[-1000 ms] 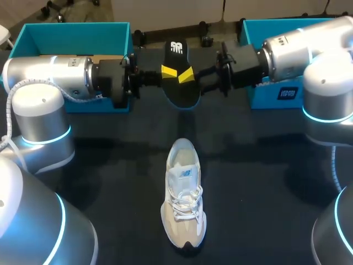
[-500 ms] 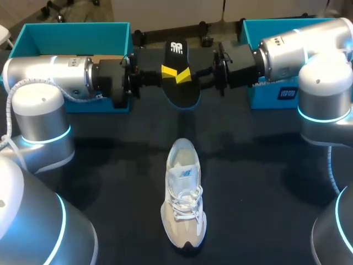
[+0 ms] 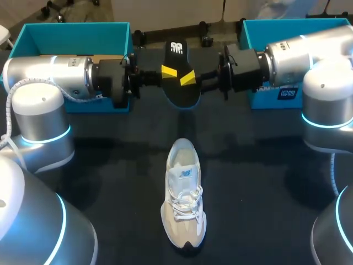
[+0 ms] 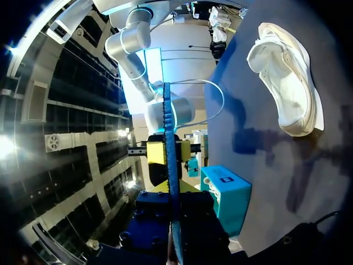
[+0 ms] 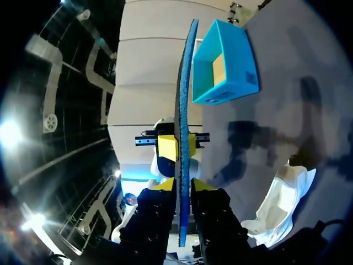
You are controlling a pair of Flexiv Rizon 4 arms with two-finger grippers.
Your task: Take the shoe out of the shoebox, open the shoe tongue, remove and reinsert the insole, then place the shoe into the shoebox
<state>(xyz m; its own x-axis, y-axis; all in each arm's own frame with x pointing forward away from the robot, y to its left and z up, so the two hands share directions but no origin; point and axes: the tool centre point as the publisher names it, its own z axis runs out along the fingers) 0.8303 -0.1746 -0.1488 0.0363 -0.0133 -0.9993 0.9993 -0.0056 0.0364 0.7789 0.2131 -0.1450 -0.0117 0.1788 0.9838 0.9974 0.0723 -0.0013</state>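
Over dark table (image 3: 110, 182), my left gripper (image 3: 169, 71) and right gripper (image 3: 187, 78) are pinching the insole (image 3: 177, 52) by opposite edges; probably light, floppy.

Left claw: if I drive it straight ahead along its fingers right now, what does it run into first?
The left claw is shut on the insole, so that goes with it; straight ahead, the right claw on the insole's opposite edge looks first in line, though depth is hard to judge.

The insole (image 3: 182, 77) hangs between the left box (image 3: 77, 33) and the right box (image 3: 276, 25) — the shoe (image 3: 183, 193) lies before it.
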